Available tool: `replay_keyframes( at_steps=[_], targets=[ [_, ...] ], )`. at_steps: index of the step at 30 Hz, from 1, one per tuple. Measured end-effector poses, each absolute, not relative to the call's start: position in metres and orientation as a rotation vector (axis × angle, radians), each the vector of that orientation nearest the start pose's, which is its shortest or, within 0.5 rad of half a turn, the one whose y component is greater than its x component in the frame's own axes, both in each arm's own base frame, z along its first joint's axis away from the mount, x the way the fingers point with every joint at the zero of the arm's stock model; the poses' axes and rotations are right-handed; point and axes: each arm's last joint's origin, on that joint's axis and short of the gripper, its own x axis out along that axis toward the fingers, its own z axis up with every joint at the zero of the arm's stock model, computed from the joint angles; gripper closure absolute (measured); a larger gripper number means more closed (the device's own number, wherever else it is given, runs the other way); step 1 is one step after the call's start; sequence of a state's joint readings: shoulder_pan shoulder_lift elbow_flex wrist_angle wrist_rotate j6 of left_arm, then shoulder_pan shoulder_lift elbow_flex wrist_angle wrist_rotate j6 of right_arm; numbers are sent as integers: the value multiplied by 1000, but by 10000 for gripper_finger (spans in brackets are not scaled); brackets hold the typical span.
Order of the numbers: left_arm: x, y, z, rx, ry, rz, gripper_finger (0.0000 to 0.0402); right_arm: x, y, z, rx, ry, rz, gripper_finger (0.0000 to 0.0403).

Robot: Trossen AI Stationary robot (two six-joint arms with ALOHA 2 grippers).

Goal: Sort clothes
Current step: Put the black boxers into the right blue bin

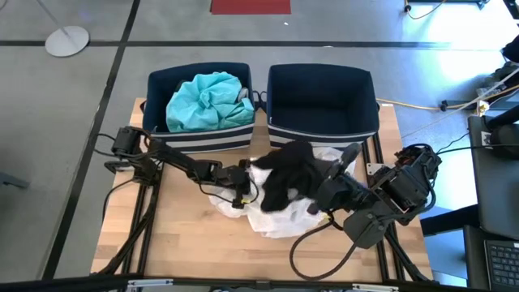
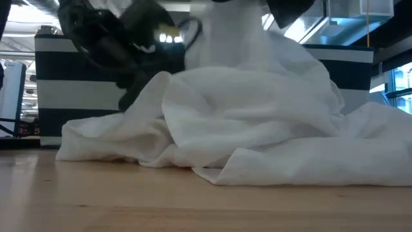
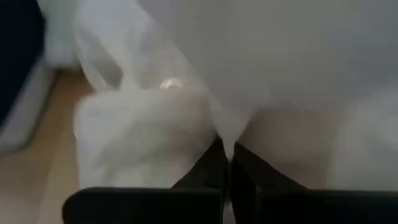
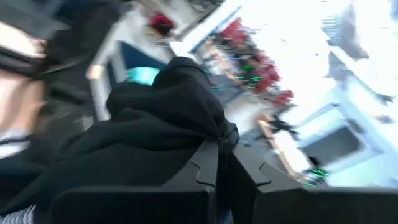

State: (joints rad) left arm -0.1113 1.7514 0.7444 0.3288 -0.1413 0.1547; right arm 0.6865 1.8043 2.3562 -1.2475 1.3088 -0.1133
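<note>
A white garment (image 1: 274, 217) lies crumpled on the wooden table, in front of the two bins; in the low view (image 2: 257, 122) its middle rises out of the picture's top. A black garment (image 1: 288, 174) is bunched above it. My left gripper (image 1: 243, 182) is at the white garment's left side and shut on it (image 3: 225, 155). My right gripper (image 1: 326, 191) is at the black garment's right side and shut on it (image 4: 225, 149). A teal garment (image 1: 207, 99) lies in the left bin. My left gripper pinches a gathered fold of the white garment (image 3: 227, 127) between its two fingers, coming tilted down from the table's left. The cloth runs up and away from the fingers, and the rest of the garment lies on the table. My right gripper pinches a bunched fold of the black garment (image 4: 217, 134) between its two fingers, coming from the table's right. The cloth is heaped in front of the fingers and droops over the white garment. It is lifted clear of the table.
Two navy bins with white stripes stand side by side at the table's far edge: the left one (image 1: 162, 89) holds the teal garment, and the right one (image 1: 323, 122) shows only its dark inside. Bare wood (image 1: 203, 243) lies toward the near edge.
</note>
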Motion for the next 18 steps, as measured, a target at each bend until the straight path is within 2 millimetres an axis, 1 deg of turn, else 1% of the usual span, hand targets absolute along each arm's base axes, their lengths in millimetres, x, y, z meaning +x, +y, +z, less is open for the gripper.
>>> replay_keyframes(
  at_steps=[4,6,9,13,15,18],
  targets=[
    [322,-23,106,217,774,2,401,262,174,500,-782,402,-712,384],
    [323,-20,104,204,776,14,401,263,169,502,-810,412,-761,384],
    [323,-20,104,166,778,31,400,268,155,504,-838,445,-817,384],
    [321,-21,109,133,769,41,395,280,125,505,-840,504,-902,384],
    [321,-23,112,137,766,35,396,283,104,506,-847,548,-950,384],
    [321,-26,113,141,758,28,398,286,66,508,-837,620,-1054,384]
  ],
)
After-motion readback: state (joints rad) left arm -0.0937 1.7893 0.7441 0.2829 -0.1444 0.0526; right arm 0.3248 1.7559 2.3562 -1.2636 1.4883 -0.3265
